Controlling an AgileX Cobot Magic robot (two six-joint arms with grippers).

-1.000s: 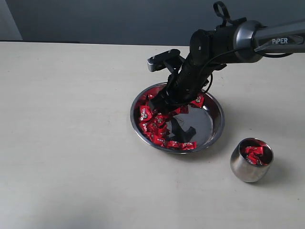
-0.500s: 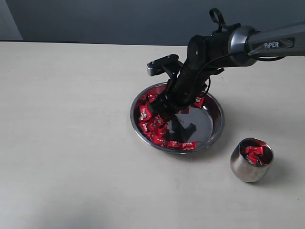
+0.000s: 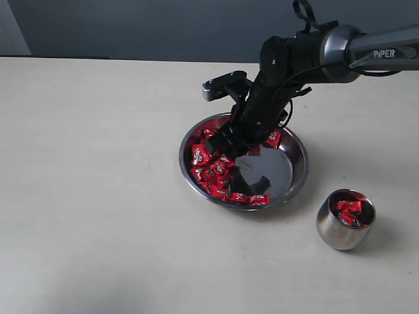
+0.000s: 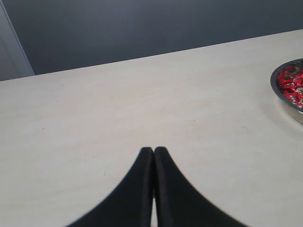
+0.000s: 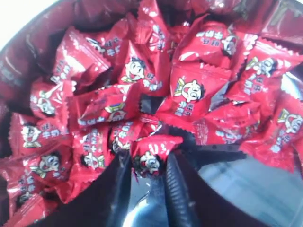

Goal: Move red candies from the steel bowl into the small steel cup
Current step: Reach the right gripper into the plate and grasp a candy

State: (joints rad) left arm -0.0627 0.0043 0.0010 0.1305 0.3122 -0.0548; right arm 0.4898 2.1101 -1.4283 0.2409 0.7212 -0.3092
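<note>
The steel bowl (image 3: 294,175) sits mid-table with a heap of red candies (image 3: 211,170) along its left side. My right gripper (image 3: 226,148) reaches down into the bowl over that heap. In the right wrist view the gripper (image 5: 147,163) is closing on one red candy (image 5: 151,153) between its two dark fingers just above the pile of red candies (image 5: 189,94). The small steel cup (image 3: 343,229) stands to the bowl's lower right with a few red candies (image 3: 347,210) inside. My left gripper (image 4: 154,150) is shut on nothing over bare table, the bowl's rim (image 4: 277,92) at the view's edge.
The cream tabletop (image 3: 98,196) spreads wide to the left of the bowl and in front of it. A dark wall (image 3: 131,26) runs behind the table's far edge. The right arm (image 3: 340,49) stretches in from the right above the bowl.
The right gripper has kept its height within the bowl and shifted a little, with a candy between its fingers. The cup and bowl have not moved.
</note>
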